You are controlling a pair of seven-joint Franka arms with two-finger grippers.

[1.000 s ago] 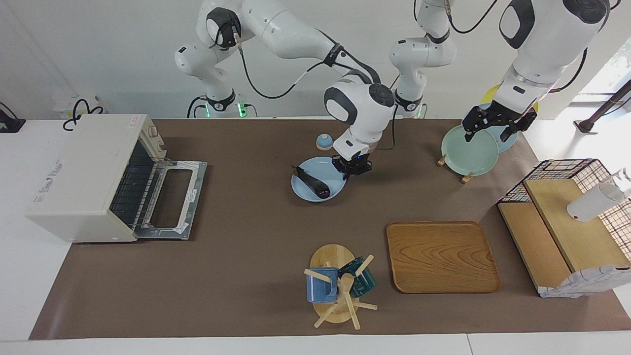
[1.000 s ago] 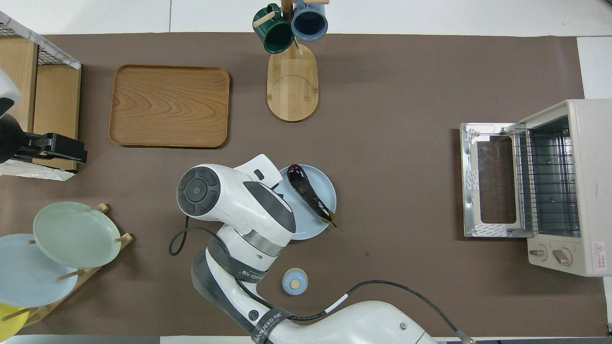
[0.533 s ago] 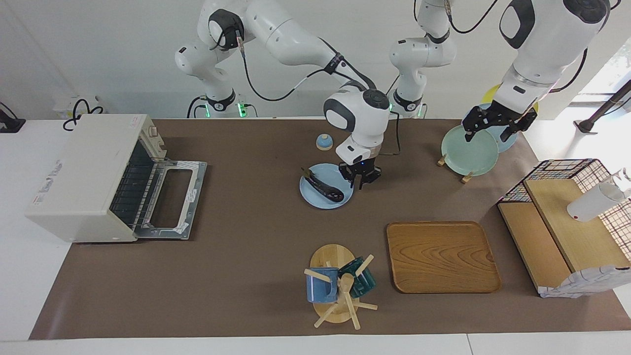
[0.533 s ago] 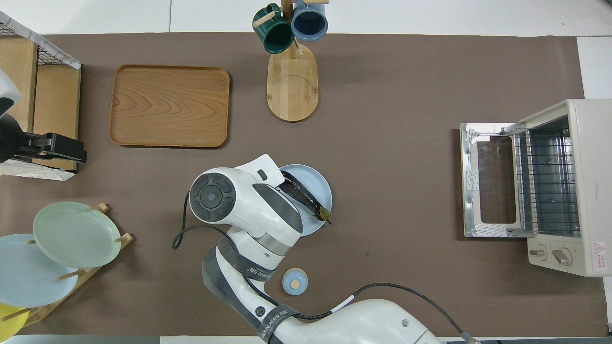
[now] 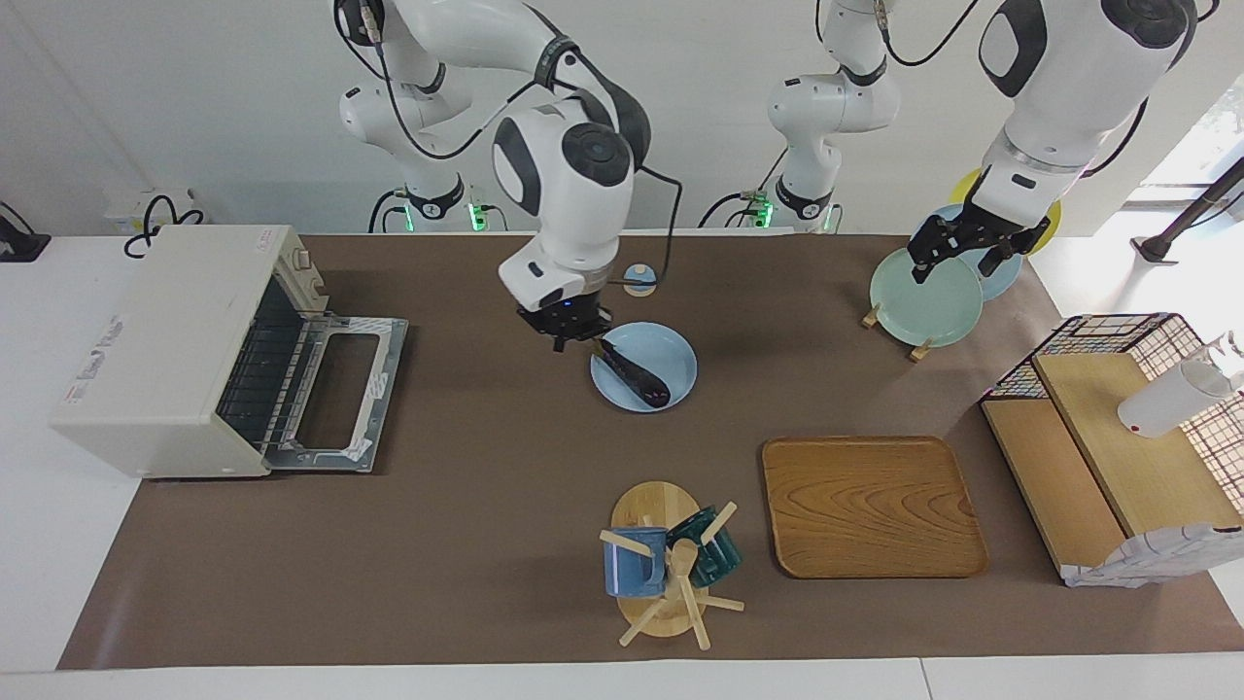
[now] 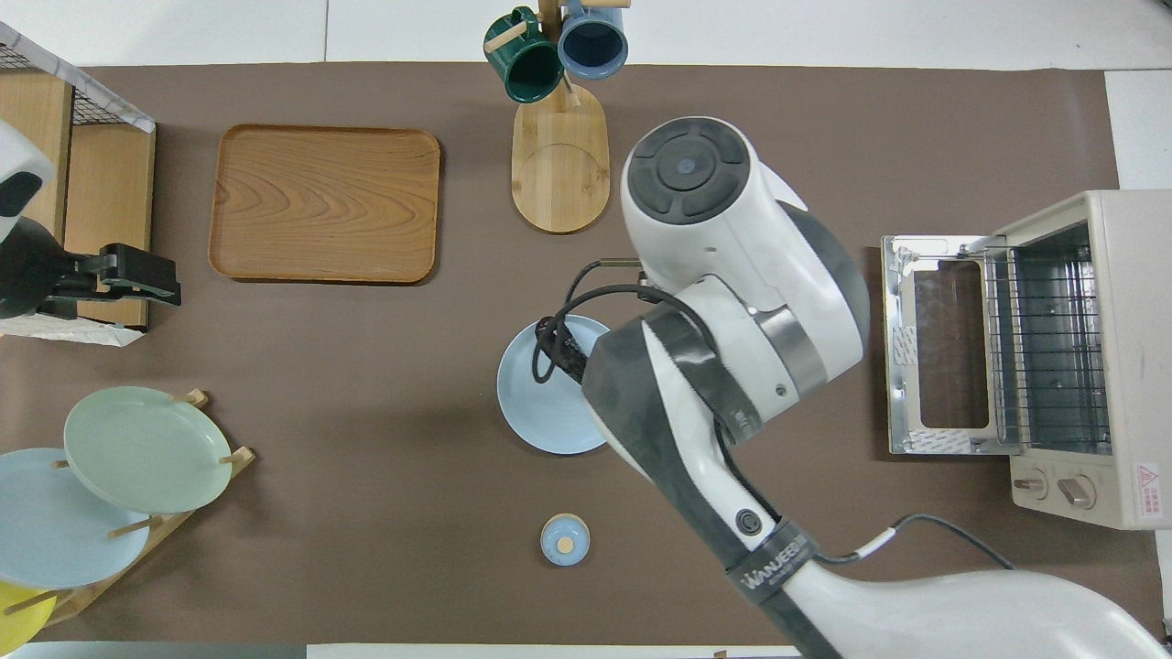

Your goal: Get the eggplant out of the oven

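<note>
A: Brown mat (image 5: 466, 544), status? Where's the eggplant (image 5: 637, 374)?
B: On the blue plate (image 5: 671, 350), mid-table. Oven (image 5: 185, 340) door's down.
A: Grippers?
B: My right gripper (image 5: 567, 337) hangs beside the plate's rim; finger gap unreadable. Left gripper (image 5: 962, 255) waits over the plate rack (image 5: 889, 326), same.

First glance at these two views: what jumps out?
The right gripper hangs beside the eggplant, which lies on a light blue plate mid-table. The oven at the right arm's end of the table stands with its door dropped open and only the wire rack showing inside. The left gripper waits over the plate rack.
</note>
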